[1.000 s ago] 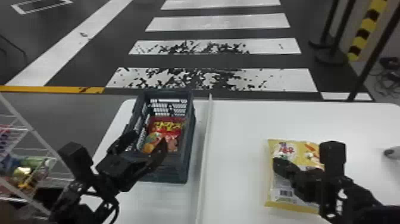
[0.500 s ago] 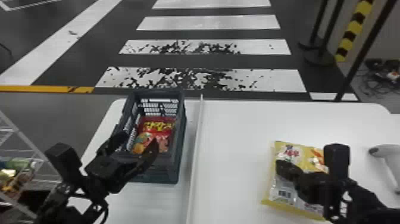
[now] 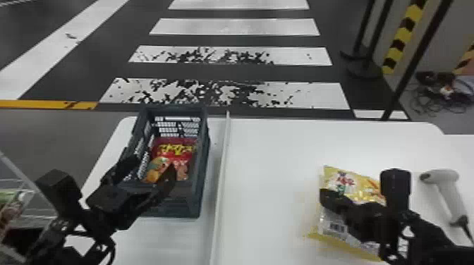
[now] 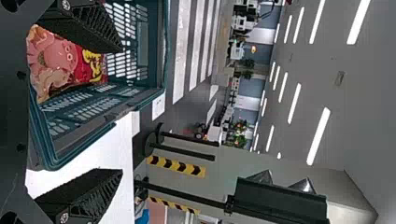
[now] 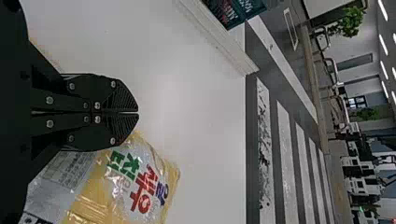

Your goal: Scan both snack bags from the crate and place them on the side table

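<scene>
Yellow snack bag (image 3: 352,186) out of the crate (image 3: 176,208), lying face up on the white table (image 3: 282,148) right of the raised strip (image 3: 220,176). Red snack bag (image 3: 176,151) sat inside the crate. Roughly half the job, by my reckoning: one bag out, one to lift. Scanning: no evidence either way; the scanner (image 3: 448,190) lay on the tabletop beside the right arm. Could not say whether the yellow bag's spot counted as its final one. Left to do: red bag out, scanned and set down, plus the yellow one's scan if that was outstanding.

Left gripper (image 4: 122,109): fingers wide apart, nothing between them, at the crate's near end, short of the red bag. Likely next: lower in and pinch it; a rim bump looked the main risk.

Right gripper (image 5: 138,112): fingers together, nothing gripped, close over the yellow bag. Contact with the film could not be told.
</scene>
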{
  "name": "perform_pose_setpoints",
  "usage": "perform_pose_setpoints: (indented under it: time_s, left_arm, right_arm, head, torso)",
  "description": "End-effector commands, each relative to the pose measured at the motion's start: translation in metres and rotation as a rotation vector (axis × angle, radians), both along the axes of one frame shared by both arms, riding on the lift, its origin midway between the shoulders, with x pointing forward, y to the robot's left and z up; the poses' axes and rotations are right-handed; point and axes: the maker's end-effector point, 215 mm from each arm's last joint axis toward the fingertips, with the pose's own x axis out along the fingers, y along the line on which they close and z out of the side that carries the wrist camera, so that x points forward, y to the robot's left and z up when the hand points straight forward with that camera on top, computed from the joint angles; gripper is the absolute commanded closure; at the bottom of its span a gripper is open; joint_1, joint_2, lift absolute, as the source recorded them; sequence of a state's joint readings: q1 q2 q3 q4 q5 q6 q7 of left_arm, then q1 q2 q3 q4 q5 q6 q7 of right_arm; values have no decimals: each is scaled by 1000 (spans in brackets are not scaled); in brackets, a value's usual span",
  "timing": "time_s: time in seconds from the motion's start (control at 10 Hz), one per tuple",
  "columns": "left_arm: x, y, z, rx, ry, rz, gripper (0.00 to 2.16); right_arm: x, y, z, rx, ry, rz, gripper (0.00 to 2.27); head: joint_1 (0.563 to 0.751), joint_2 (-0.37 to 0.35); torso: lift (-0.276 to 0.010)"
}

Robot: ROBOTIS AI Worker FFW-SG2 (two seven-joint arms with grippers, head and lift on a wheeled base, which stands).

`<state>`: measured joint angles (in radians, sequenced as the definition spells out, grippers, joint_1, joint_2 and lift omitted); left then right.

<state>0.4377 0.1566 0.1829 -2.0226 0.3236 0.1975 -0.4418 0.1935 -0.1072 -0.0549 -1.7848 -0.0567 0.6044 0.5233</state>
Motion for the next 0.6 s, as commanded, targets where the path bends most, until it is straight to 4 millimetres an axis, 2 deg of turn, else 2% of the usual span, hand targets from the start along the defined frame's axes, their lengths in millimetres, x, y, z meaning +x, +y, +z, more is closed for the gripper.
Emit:
perform_pose_setpoints:
  time_s: [0.0,0.2,0.5]
  left_arm:
    - [0,0,-1,-2,2,0,83]
    - [0,1,-1,-1,1,3,83]
    - [1,1,-3,-1,4,2,83]
  right_arm:
    - [-15,30,11,18,0,50,2253]
    - [-36,61,10,19,37,109,2253]
    - [-63,61,-19,-54,135,126,2253]
  head:
    - [695,67]
    - [695,110]
    - [695,158]
  torso:
    - [-95]
    - [-95]
    - [-95]
